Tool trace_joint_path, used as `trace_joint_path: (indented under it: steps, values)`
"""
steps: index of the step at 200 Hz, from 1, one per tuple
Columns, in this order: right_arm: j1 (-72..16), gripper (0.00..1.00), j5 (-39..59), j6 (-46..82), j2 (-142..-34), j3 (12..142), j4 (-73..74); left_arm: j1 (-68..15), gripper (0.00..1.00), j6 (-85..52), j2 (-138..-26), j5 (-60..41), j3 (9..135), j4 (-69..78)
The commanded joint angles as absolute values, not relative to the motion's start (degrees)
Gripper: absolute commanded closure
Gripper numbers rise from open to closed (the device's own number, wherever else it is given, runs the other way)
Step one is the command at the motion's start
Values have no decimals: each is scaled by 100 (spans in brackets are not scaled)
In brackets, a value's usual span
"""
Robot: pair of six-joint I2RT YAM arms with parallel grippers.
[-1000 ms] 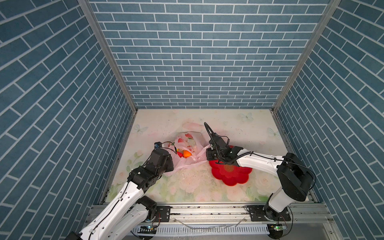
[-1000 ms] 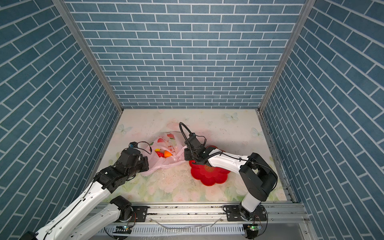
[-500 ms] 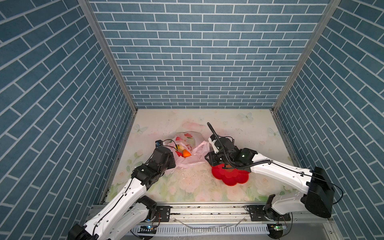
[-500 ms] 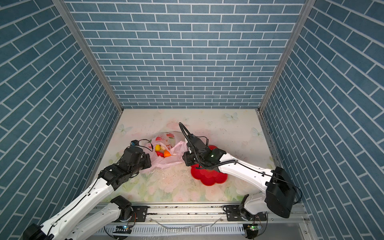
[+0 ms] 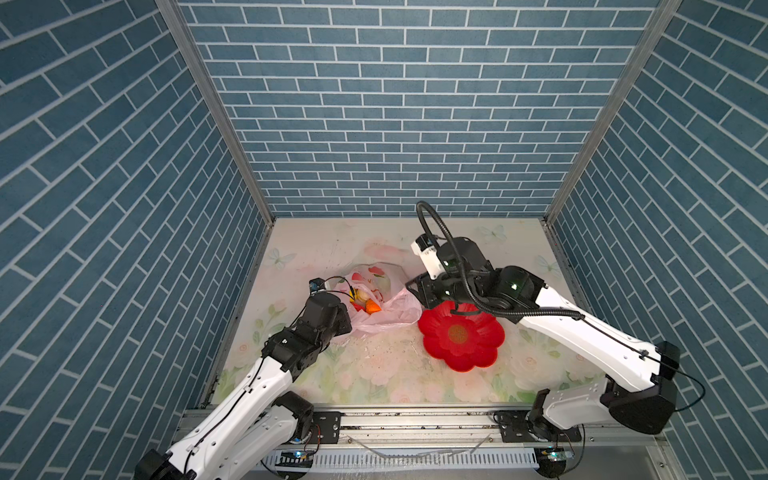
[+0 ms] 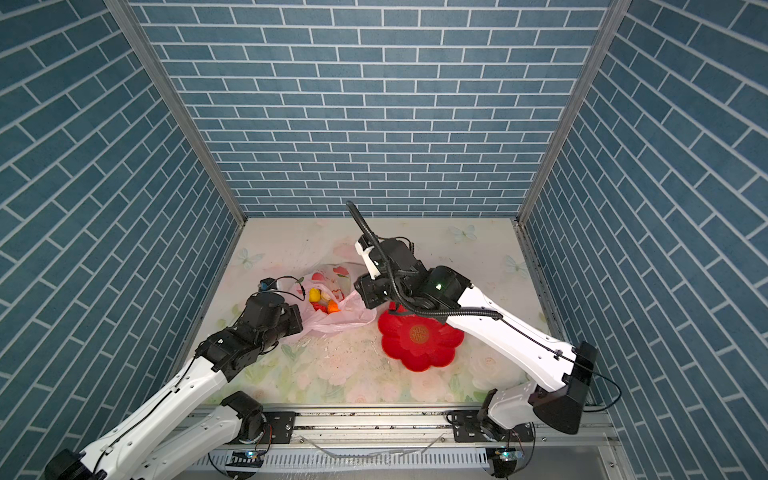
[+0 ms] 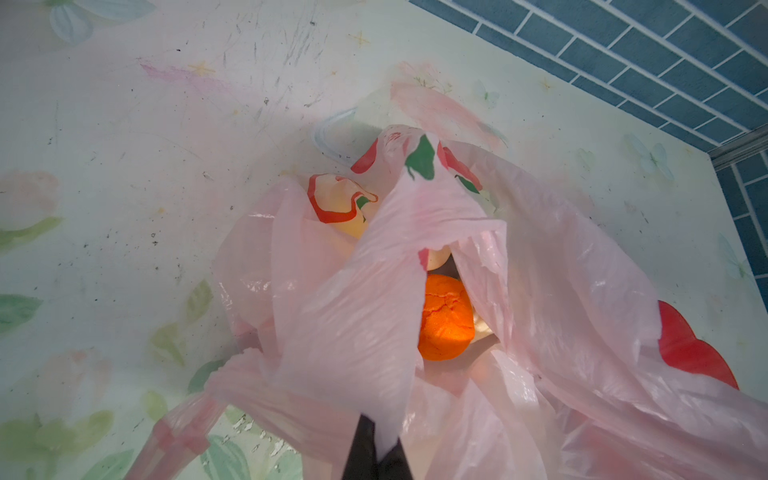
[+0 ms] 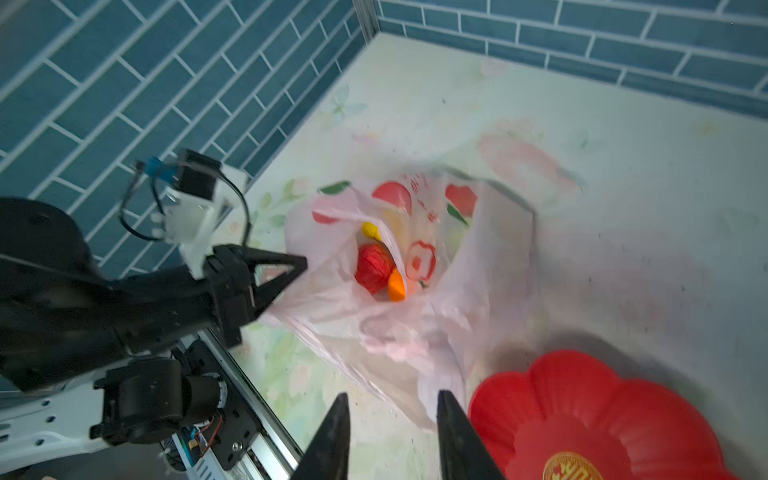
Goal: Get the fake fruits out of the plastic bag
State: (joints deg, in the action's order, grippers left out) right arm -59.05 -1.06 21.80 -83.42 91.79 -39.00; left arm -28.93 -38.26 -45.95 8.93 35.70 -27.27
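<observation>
The pale-pink plastic bag (image 5: 395, 313) (image 6: 347, 322) lies crumpled left of centre in both top views, mouth open. Inside it are fake fruits: an orange one (image 7: 444, 328) (image 8: 397, 286), a wrinkled red one (image 8: 374, 268), a yellow one (image 6: 314, 295) and a cream one (image 7: 438, 257). My left gripper (image 7: 380, 432) (image 8: 301, 266) is shut on the near-left edge of the bag (image 7: 353, 311), holding it up. My right gripper (image 8: 392, 395) (image 5: 415, 291) hangs open above the bag's right side (image 8: 478, 270), with nothing between its fingers.
A red flower-shaped dish (image 5: 432, 345) (image 6: 390, 336) (image 8: 602, 415) sits on the floral table just right of the bag, under the right arm. Blue brick walls close in the left, back and right sides. A metal rail runs along the front edge.
The right arm has risen and drawn back from the bag's mouth, and its jaws have parted. The left gripper has kept its hold on the bag's edge.
</observation>
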Motion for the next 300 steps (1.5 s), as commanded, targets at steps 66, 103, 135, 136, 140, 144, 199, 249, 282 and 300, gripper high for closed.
trace_joint_path:
  steps: [66, 103, 135, 136, 140, 144, 199, 249, 282, 300]
  values:
    - [-5959, 63, 771, 1046, -11538, 11371, -4328, -2933, 100, -3691, -3918, 942, 3295, -2732]
    - [-5935, 54, 585, 848, -11822, 11259, -4324, -2935, 100, -3613, -3799, 969, 3252, -2812]
    - [-5915, 54, 157, 820, -11961, 11165, -4277, -2935, 100, -3629, -3683, 942, 3200, -2799]
    - [-5911, 54, 145, 819, -11957, 11155, -4274, -2936, 100, -3625, -3683, 941, 3195, -2806]
    - [-5898, 54, 72, 820, -11959, 11134, -4255, -2936, 100, -3626, -3691, 941, 3179, -2812]
    - [-5905, 54, 13, 819, -11961, 11107, -4231, -2936, 100, -3631, -3685, 940, 3181, -2817]
    - [-5828, 56, -5, 870, -12128, 10917, -3946, -2936, 100, -3621, -3353, 941, 3105, -2926]
    - [-5731, 77, -185, 871, -12394, 10884, -3692, -2941, 100, -3602, -3270, 958, 3127, -2953]
    - [-5646, 95, -439, 835, -12069, 10733, -3148, -2938, 100, -3568, -3163, 988, 3144, -2988]
    - [-5608, 100, -315, 712, -11849, 10795, -2952, -2936, 100, -3522, -3129, 1027, 3209, -3052]
